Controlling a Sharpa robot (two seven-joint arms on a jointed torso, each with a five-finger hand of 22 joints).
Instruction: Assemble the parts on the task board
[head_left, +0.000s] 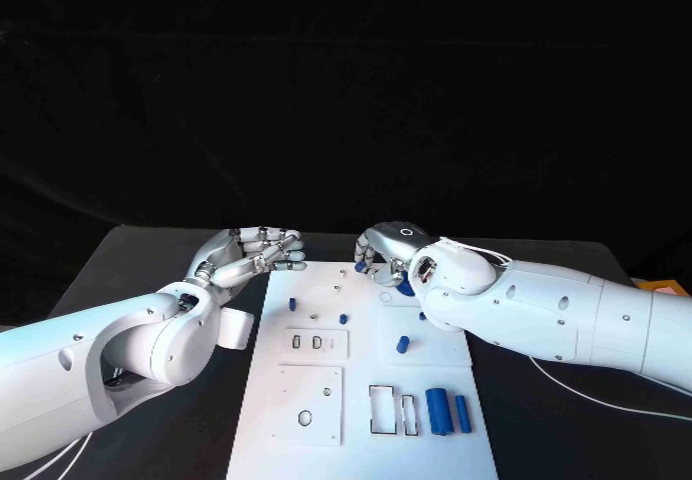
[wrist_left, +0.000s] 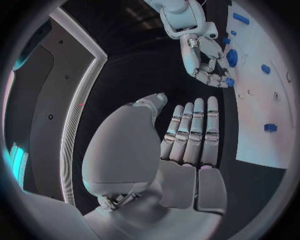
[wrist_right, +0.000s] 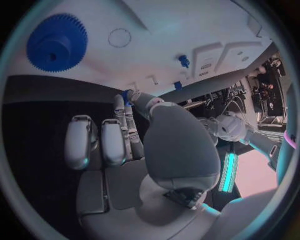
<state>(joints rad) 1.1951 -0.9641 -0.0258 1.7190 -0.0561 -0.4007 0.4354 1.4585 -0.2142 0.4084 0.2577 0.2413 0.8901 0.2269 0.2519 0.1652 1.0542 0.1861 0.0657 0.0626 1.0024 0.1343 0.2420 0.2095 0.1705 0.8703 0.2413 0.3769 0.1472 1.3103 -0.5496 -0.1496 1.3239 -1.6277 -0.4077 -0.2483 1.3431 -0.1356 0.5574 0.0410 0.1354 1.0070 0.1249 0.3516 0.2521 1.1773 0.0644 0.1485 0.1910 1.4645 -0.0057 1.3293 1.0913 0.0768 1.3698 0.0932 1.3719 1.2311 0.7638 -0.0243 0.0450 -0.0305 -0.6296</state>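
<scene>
A small blue part (wrist_right: 127, 95) is pinched by the right robot hand (head_left: 387, 256) over the task board (head_left: 361, 400), while the left robot hand (head_left: 253, 255) is held open.

The white board (head_left: 310, 440) lies flat on the desk, small blue parts (head_left: 404, 344) scattered over it (two blue cylinders (head_left: 449, 411) side by side near its front).

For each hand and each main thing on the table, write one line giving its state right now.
Left hand: empty, fingers apart, beside the board's far left corner.
Right hand: pinching a small blue part.
Blue gear: lying flat on the task board.
Two blue cylinders: lying side by side.
</scene>
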